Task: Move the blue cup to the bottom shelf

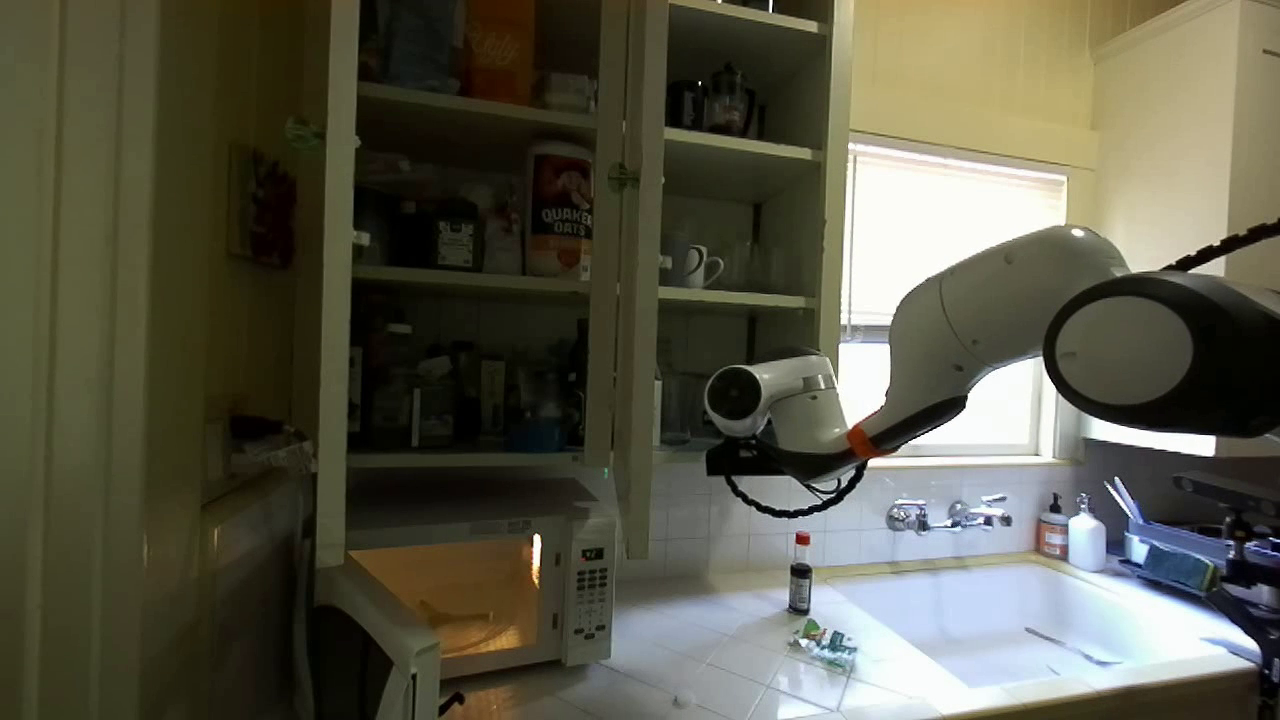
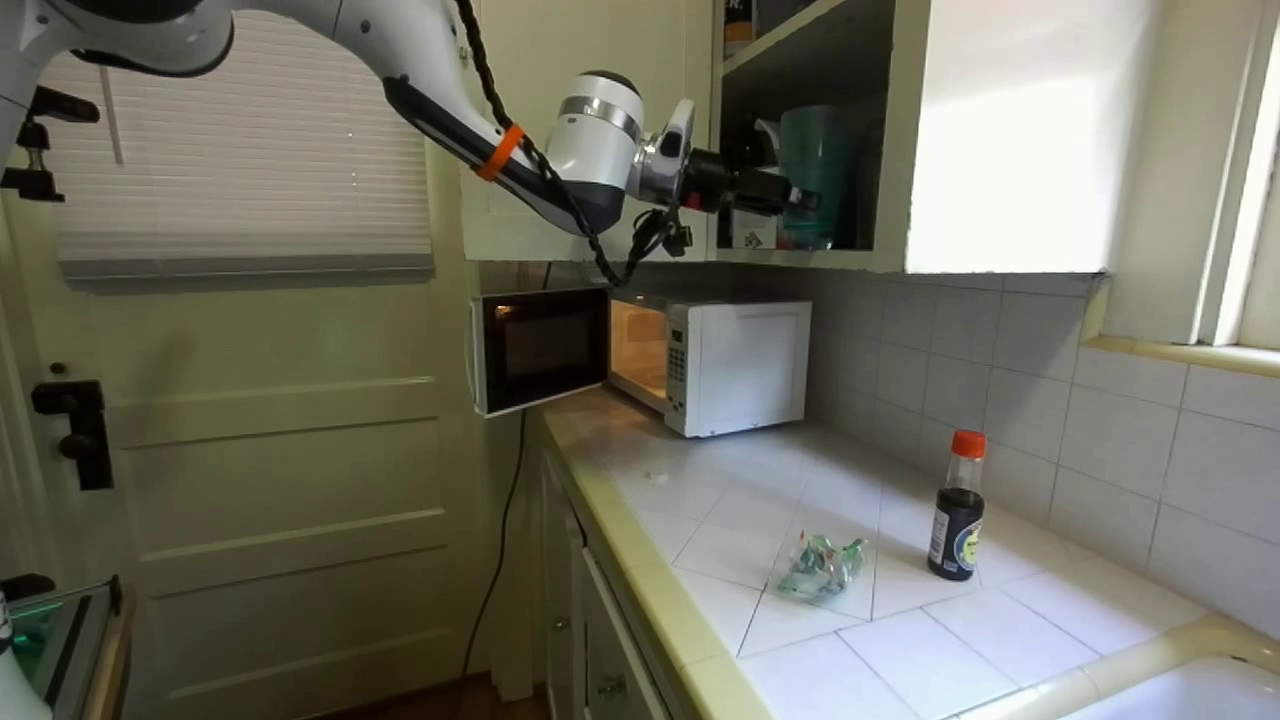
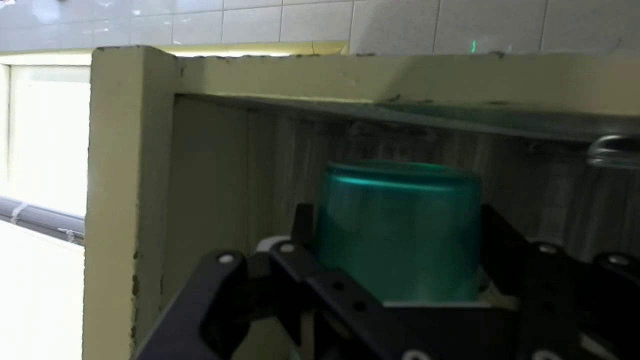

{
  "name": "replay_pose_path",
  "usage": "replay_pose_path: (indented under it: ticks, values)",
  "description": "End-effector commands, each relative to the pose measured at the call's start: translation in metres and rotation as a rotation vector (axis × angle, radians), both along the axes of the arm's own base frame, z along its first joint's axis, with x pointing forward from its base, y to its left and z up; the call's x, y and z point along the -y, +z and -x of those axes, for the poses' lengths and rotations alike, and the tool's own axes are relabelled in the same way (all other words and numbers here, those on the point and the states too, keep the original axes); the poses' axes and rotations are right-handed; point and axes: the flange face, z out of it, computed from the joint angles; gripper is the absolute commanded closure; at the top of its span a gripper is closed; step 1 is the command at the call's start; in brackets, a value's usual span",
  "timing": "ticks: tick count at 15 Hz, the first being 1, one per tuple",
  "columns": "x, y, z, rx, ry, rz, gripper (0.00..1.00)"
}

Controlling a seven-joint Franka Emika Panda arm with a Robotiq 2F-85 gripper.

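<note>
The blue cup is a tall, see-through teal tumbler, between my fingers in the wrist view, which stands upside down. In an exterior view the cup is upright inside the cupboard's right-hand section. My gripper has a finger close against each side of the cup and appears shut on it; it also shows in an exterior view. The bottom shelf shows its chipped front edge; its edge shows in both exterior views. The cup's base appears a little above the board. My fingers are hidden behind the wrist in an exterior view.
The cupboard's side post stands beside the gripper. A clear glass and a white box stand on the same shelf. An open cupboard door is close to the arm. Below are the open microwave, sauce bottle and plastic bag.
</note>
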Motion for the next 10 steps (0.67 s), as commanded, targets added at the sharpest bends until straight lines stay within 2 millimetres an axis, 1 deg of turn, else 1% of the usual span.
replay_pose_path:
  ticks: [1,4,7,10]
  values:
    - [0.006,0.007,-0.011,0.022,-0.012,0.012,0.47]
    - [0.007,0.009,-0.017,0.025,-0.013,0.015,0.47]
    - [0.008,0.007,-0.023,0.023,-0.009,0.012,0.47]
    - [0.014,0.002,-0.031,0.019,-0.010,0.013,0.47]
